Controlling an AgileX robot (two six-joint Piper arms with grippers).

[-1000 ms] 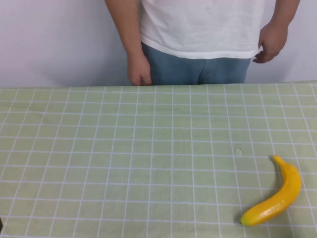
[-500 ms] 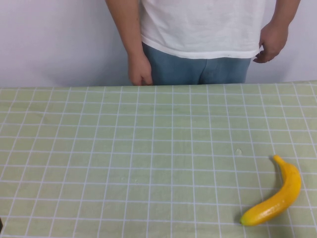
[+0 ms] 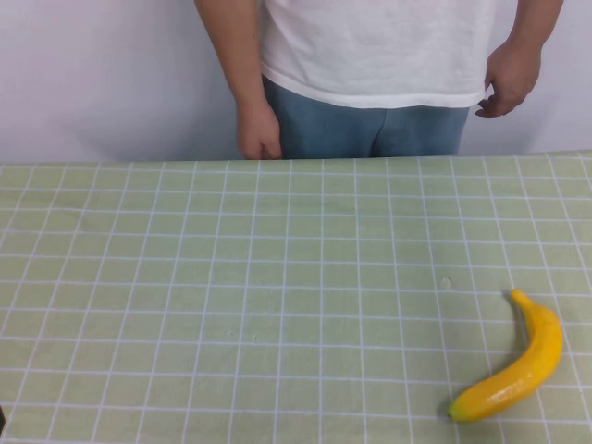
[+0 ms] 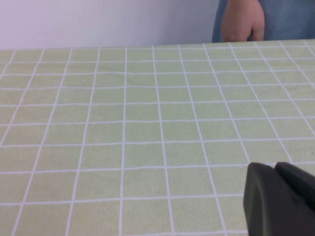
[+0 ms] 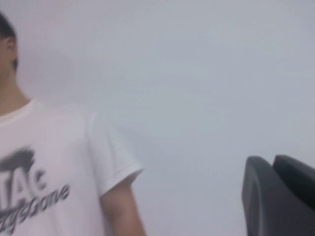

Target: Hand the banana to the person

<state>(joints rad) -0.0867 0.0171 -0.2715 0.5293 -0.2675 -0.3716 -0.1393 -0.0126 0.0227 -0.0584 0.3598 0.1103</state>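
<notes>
The banana (image 3: pixel 518 370) lies on the green checked tablecloth (image 3: pixel 277 277) near the front right; it is yellow with a greenish tip toward the front. The person (image 3: pixel 370 55), in a white T-shirt and blue jeans, stands behind the far edge with both arms hanging down. Only the tip of my left gripper shows in the high view, at the lower left edge. My left gripper (image 4: pixel 273 167) is shut and empty, low over the cloth, with the person's hand (image 4: pixel 241 22) far beyond it. My right gripper (image 5: pixel 272 160) is shut and empty, raised and facing the person's upper body (image 5: pixel 44 172) and the wall.
A plain white wall (image 3: pixel 92 74) stands behind the table. The cloth's far edge (image 3: pixel 139 163) runs just in front of the person. A small speck (image 3: pixel 446 281) lies on the cloth beyond the banana.
The person's arms have shifted very slightly. The banana has not moved.
</notes>
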